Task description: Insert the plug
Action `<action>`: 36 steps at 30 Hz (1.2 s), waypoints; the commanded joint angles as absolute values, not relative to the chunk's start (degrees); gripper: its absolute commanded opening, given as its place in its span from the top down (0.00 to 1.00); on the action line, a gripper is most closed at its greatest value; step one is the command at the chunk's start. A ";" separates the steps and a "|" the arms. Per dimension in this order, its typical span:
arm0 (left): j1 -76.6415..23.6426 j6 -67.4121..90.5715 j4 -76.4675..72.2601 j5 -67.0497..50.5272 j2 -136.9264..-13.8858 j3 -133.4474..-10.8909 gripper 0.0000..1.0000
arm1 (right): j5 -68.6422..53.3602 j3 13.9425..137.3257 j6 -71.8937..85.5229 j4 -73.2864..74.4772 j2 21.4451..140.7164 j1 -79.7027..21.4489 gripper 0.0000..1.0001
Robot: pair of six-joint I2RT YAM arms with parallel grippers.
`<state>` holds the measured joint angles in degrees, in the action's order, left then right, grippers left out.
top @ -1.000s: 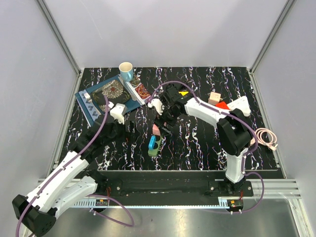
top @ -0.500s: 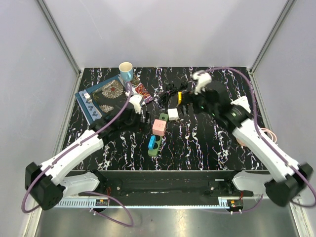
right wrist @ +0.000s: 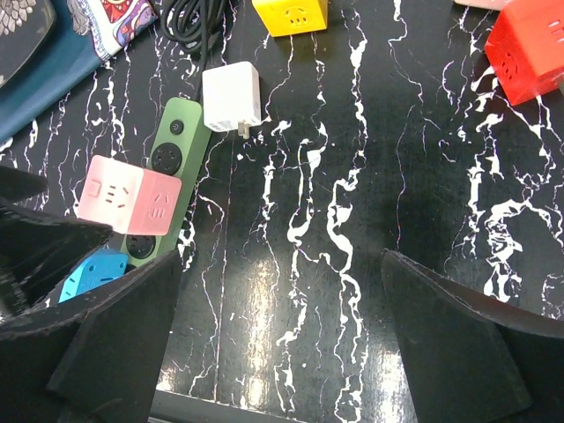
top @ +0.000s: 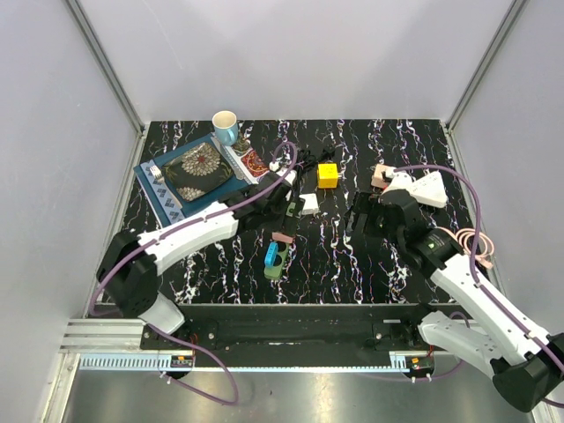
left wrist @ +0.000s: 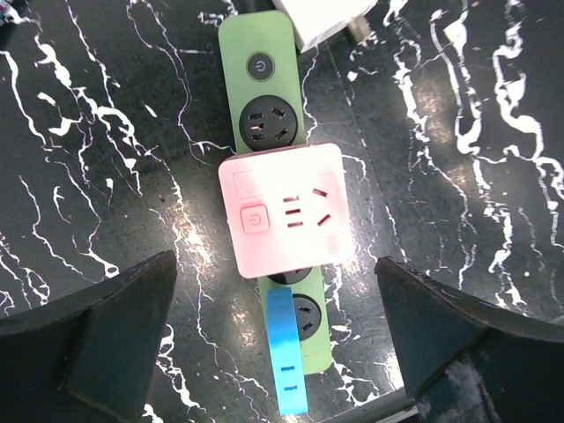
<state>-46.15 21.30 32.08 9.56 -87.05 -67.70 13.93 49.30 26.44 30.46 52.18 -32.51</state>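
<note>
Top view: L gripper [top: 282, 216] reaches to mid-table and hangs right over the pink plug [top: 283, 236], which sits on the green power strip [top: 275, 270]. Blue plug [top: 270, 256] is on the same strip, near end. White plug [top: 309, 204] lies loose just beside the strip's far end, w/ a yellow cube [top: 328, 174] beyond it. R gripper [top: 356, 220] is off to the right, well apart from the strip.

L wrist: jaws spread wide, empty, nothing touched. Pink plug [left wrist: 286, 210] covers the strip's middle, looks flat & square from here. One free socket [left wrist: 264, 130] betw. it and the switch. Blue plug [left wrist: 286, 361] pokes out just below the pink one.

R wrist: jaws wide too, holding nothing, over bare table. Pink plug [right wrist: 132, 198] seen side-on atop the strip [right wrist: 172, 145]; can't tell if the pins are fully home. White plug [right wrist: 232, 97] has prongs out, unplugged.

Judgement: insert step looks abt done, since the plug's on its socket and both grippers are off it. Next is prob. a seat check: if it sits proud, L closes lightly round it & presses straight down. The strip could slide, so go gently.
</note>
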 commanded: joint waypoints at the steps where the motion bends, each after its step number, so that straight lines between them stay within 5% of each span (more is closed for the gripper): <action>1: -46.76 23.03 32.78 11.69 -91.05 -71.54 0.01 | 15.65 48.34 29.44 29.53 49.57 -32.17 0.00; 11: -47.02 25.05 32.69 10.37 -98.60 -72.51 0.02 | 13.89 47.55 26.90 28.83 51.15 -31.82 0.00; 26: -47.20 19.61 33.57 7.12 -100.72 -71.10 0.43 | 8.79 43.86 26.28 25.40 50.10 -31.29 0.00; 36: -38.33 3.27 36.91 4.83 -100.37 -70.13 0.49 | 9.32 45.44 25.23 25.13 53.08 -31.20 0.00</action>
